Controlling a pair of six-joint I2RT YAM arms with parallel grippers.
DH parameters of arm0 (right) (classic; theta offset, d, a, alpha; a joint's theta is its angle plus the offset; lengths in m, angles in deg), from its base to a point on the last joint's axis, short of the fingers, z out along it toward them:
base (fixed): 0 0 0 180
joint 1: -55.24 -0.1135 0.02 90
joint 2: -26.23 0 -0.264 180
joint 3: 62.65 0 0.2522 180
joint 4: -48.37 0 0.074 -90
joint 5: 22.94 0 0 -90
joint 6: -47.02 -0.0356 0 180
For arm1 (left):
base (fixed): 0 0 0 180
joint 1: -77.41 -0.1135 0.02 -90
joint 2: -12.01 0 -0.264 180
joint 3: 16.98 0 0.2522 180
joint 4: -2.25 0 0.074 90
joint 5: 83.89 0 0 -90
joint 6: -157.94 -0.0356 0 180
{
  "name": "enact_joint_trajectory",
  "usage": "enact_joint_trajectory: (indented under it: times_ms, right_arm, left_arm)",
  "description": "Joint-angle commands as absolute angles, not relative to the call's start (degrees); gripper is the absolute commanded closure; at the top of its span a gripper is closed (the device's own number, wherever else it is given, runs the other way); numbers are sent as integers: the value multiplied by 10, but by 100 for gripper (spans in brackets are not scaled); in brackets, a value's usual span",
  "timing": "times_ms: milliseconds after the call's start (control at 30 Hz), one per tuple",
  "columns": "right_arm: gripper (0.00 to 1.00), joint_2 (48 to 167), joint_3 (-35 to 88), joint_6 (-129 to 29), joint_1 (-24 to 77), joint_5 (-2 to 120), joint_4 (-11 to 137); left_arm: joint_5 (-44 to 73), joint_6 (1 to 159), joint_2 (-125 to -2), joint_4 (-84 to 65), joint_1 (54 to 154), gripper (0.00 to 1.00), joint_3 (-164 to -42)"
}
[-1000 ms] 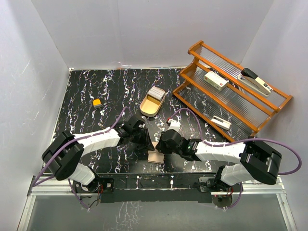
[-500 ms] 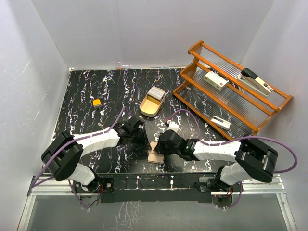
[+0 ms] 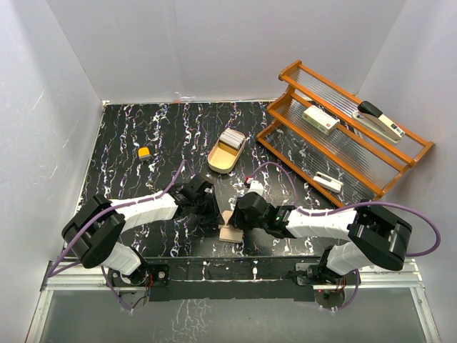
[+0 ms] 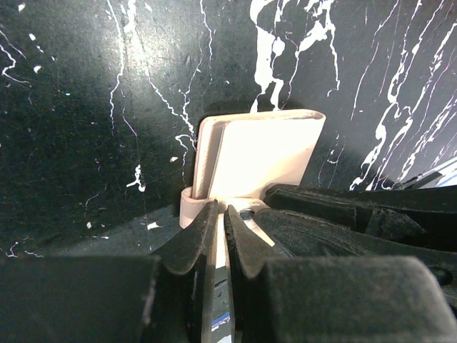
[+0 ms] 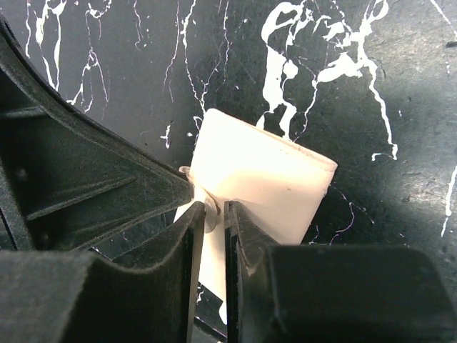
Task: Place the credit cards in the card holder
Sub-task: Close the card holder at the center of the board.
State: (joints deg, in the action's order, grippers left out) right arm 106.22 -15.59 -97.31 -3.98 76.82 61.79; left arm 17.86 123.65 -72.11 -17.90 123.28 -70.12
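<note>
Meeting at the near middle of the black, white-veined counter [image 3: 136, 179], both arms worked one spot. The small tan leather folding card holder [image 3: 230, 231] lay open there, one flap raised. The left gripper [image 4: 221, 211] was closed at the holder's tan flap. The right gripper [image 5: 214, 209] was pinched onto the holder's near edge. Pale cards [image 3: 230, 138] sat in a gold oval metal tray [image 3: 214, 163] farther back.
</note>
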Motion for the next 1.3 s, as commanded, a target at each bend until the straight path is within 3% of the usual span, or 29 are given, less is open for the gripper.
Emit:
enact_joint_trajectory:
  times_ms: [0, 167, 333, 633, 1267]
  right_arm:
    - [85, 1066, -148, -978, -39, 760, 584]
    - [87, 1063, -151, -978, -39, 759, 586]
    - [100, 1061, -151, -972, -39, 770, 590]
    - [100, 1065, -153, -966, -39, 778, 598]
    - [100, 1061, -176, -974, -39, 784, 605]
  left_arm:
    - [182, 1234, -722, -177, 1235, 93, -696]
    - [180, 1233, -730, -178, 1235, 93, -702]
    - [176, 1233, -729, -182, 1234, 93, -702]
    - [178, 1237, -710, -186, 1234, 88, -710]
    - [216, 1226, -740, -154, 1235, 95, -710]
